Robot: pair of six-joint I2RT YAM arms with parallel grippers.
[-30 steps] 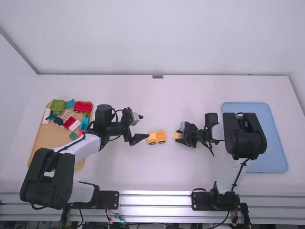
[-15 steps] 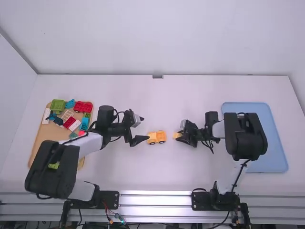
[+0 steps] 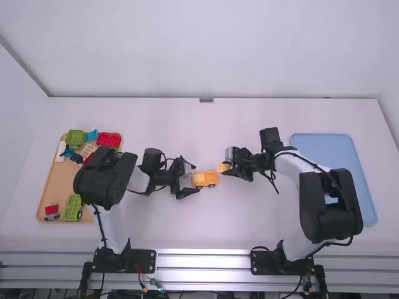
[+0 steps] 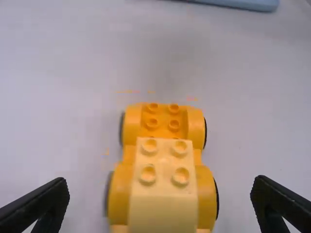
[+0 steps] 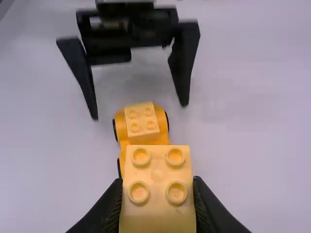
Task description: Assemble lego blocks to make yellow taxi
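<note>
My left gripper (image 3: 192, 179) is at the near-side-to-back span of the orange wheeled base (image 3: 206, 179), mid-table. In the left wrist view the left gripper (image 4: 160, 188) is open, its fingers apart on either side of the base (image 4: 194, 126); a pale yellow block (image 4: 164, 208) sits on one end of it. To the right, my right gripper (image 3: 229, 166) is shut on another pale yellow block (image 3: 223, 167). In the right wrist view, the right gripper (image 5: 158, 187) grips this studded block (image 5: 158, 211), which partly hides the base (image 5: 161, 119).
A wooden tray (image 3: 51, 187) with green, red, blue and white pieces stands at the left, partly under the left arm. The blue tray (image 3: 365, 187) lies at the right, beside and behind the right arm.
The left gripper has moved down to the wheeled base, its arm swinging inward. The right gripper has shifted slightly left and up off the table with its block.
</note>
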